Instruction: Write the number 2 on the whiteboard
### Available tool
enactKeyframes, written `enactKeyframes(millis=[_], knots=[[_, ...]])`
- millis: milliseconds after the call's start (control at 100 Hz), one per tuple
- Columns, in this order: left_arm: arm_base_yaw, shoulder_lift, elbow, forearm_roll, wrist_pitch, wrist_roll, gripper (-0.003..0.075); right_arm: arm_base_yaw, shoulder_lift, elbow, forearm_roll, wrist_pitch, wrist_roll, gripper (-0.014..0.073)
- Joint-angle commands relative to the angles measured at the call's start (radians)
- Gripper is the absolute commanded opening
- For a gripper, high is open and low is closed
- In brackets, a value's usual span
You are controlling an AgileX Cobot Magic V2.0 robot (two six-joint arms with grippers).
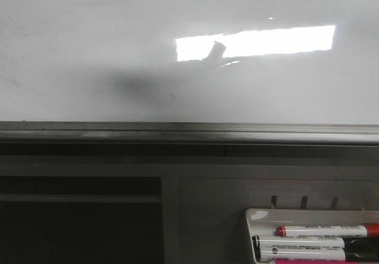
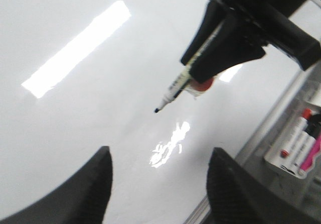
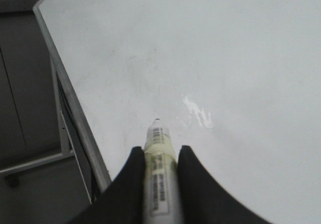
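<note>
we clamped the right gripper (image 3: 159, 163) on the marker (image 3: 159, 179), tip aimed above the whiteboard (image 1: 89, 51), unmarked, no number 2 yet; our left gripper (image 2: 159, 184) gaped wide, empty, watching.

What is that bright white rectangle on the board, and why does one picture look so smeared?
Front view: a ceiling light mirrored in the glossy white whiteboard, with a dark soft shadow beneath it. Left wrist view: the same glare as a slanted bar, and the right gripper with its white marker pen looks blurred. Right wrist view: only a small glint.
</note>
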Motion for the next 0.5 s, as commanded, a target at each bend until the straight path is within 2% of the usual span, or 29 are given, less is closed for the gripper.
enactKeyframes(millis=[0,40,100,250,490], knots=[[0.037,-0.074,0.073,0.003,-0.144,-0.135,0.0179,-0.005,0.023,-0.070,-0.025,-0.069,-0.002,-0.0078],[0.051,-0.107,0.129,-0.002,-0.174,-0.170,0.0114,-0.005,0.053,-0.091,-0.027,-0.069,-0.002,-0.0078],[0.068,-0.166,0.202,-0.021,-0.211,-0.203,-0.0023,-0.010,0.096,-0.131,-0.032,-0.067,-0.002,-0.0078],[0.077,-0.244,0.291,-0.083,-0.251,-0.219,-0.0020,-0.032,0.183,-0.215,-0.032,-0.052,-0.002,-0.0078],[0.077,-0.265,0.291,-0.090,-0.244,-0.219,-0.0020,-0.074,0.248,-0.255,-0.056,0.025,-0.002,-0.0078]])
